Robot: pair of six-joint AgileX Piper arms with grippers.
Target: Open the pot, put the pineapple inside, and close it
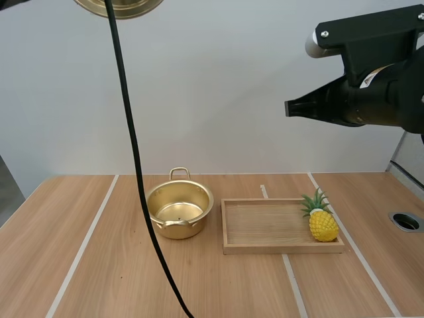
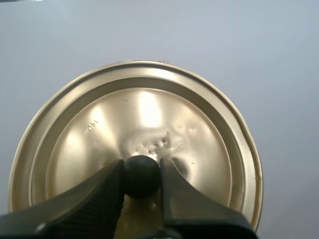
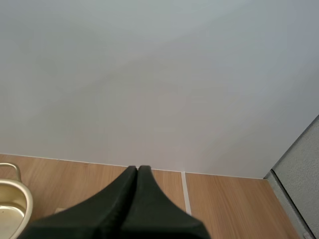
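Pineapple (image 1: 322, 224) stands upright at the right end of the tray (image 1: 265, 246), close to its right wall, green crown (image 1: 314, 201) pointing up. The pot (image 1: 179, 211) sits open and empty on the table (image 1: 66, 265), just left of the tray. I judge the fruit to be a light, hollow plastic toy, stiff enough not to give under a pinch. Its bumpy skin should offer some bite, though the rounded body could squirt out of a grip taken too near either end. The best hold looks to be across the widest part of the body, one jaw coming down on each side (the leaves look thin and springy, and a grip there would likely let it swing or slip). The tray wall close beside it leaves little room for a finger on that side, so a front-to-back grip may be safer. The right gripper (image 1: 289, 107) hangs high above the tray, well apart from the fruit, its fingers (image 3: 124, 199) pressed together on nothing, so it would have to spread them before going down. The left gripper (image 2: 141, 176) is clamped on the black knob (image 2: 141, 169) of the lid (image 2: 134, 119) and holds it high above the table, well apart from the pot. The lid looks like thin, smooth, light metal, and the round knob could turn in the pinch if swung fast.
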